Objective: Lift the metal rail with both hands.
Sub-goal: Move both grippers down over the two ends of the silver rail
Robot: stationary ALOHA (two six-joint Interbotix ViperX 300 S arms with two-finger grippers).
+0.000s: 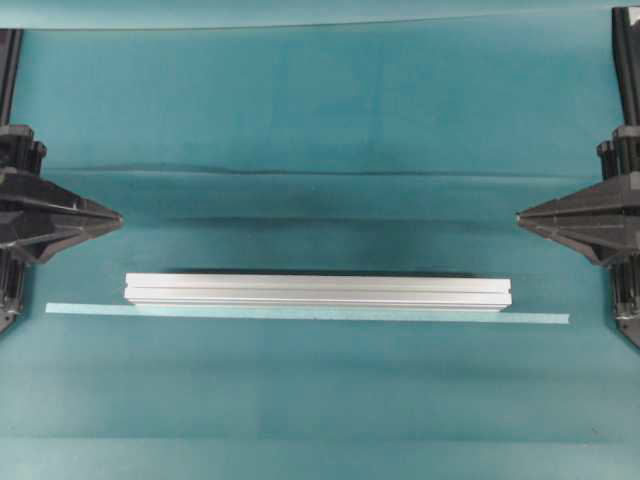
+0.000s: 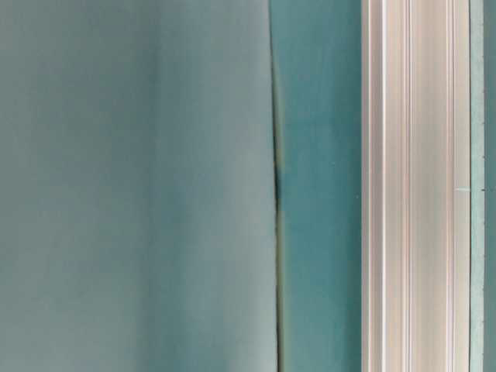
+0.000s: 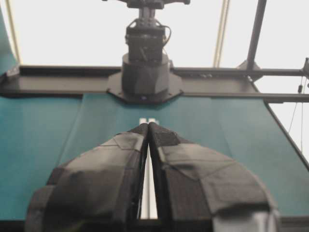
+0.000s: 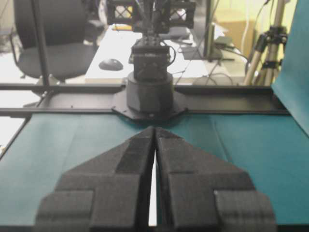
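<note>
At the left edge of the overhead view, the left black robot gripper with triangular, lattice-patterned fingers [image 1: 118, 221] points inward over the teal cloth-covered table [image 1: 320, 110], its fingertips pressed together and holding nothing. The left wrist camera confirms this: the two dark fingers [image 3: 120, 164] meet at their tips, with only a thin slit behind them.

Across the middle of the table lies the long silver aluminium rail with lengthwise grooves and square ends [image 1: 318, 291], flat on the cloth and running left to right, nearer the bottom of the overhead view than either gripper and touched by neither. Along its lower side, just beside it, runs a thin flat pale tape strip [image 1: 306, 313], which extends past both ends of the rail. In the table-level view the rail [image 2: 415, 186] fills the right side as a grooved band, with a dark crease in the cloth [image 2: 277, 186] to its left.

At the right edge, the right black gripper [image 1: 521, 214] mirrors the first, its fingers [image 4: 188, 179] drawn tip to tip, empty, well apart from the rail.
</note>
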